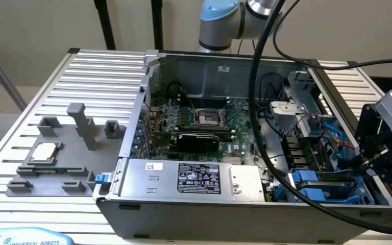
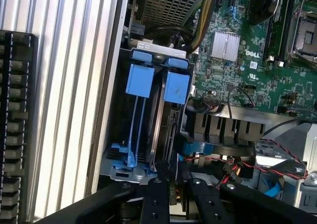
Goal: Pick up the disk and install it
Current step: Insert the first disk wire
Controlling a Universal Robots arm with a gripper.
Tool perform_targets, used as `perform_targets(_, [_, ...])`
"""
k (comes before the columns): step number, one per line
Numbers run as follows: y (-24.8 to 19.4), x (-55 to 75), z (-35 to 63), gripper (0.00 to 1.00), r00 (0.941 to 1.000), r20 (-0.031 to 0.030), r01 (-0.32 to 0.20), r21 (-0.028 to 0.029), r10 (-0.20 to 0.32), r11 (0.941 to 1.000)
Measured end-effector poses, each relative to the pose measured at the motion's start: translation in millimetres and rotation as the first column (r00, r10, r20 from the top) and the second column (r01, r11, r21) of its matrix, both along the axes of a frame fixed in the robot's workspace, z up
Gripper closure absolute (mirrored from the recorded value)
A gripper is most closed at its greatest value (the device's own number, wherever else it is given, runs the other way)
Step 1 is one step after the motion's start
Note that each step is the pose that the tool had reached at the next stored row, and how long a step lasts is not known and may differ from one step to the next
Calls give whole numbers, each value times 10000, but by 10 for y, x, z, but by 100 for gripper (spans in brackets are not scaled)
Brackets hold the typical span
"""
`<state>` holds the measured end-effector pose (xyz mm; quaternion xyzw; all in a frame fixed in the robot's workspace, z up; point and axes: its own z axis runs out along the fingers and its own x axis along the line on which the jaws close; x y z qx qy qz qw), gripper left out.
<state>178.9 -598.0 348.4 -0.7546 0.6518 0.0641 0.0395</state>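
Observation:
The disk [image 2: 164, 131] stands on edge in the blue drive cage [image 2: 116, 164] at the case's corner. Its blue rail tab [image 2: 177, 87] sits beside a second blue tab [image 2: 139, 80]. In the exterior view the disk [image 1: 326, 176] lies in the bay at the case's lower right. My gripper [image 1: 363, 165] reaches in from the exterior view's right, at the end of the disk opposite the tabs. Seen from the wrist, my gripper [image 2: 176, 183] straddles that end, one black finger [image 2: 153, 201] on each side with a narrow gap between them, closing on the disk.
The open case holds a green motherboard [image 1: 197, 121] and a silver power supply box [image 1: 189, 176]. Thick black cables [image 1: 256, 102] hang across it, and red-black wires [image 2: 277, 160] lie beside the cage. A grey fixture plate [image 1: 59, 168] with a CPU chip [image 1: 44, 152] sits at the exterior view's left.

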Motion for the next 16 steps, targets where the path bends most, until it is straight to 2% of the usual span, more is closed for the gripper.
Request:
perform_targets(5, [-4, -10, 0, 83, 10000, 16, -72, 27, 72, 10000])
perform_targets(11, [-5, -158, 5, 83, 9999, 66, -91, 26, 91, 10000])
perform_targets(14, [-5, -252, 5, 83, 9999, 114, -96, 25, 96, 10000])
perform_targets(16, [-5, -313, 5, 83, 9998, 188, -97, 22, 96, 10000])
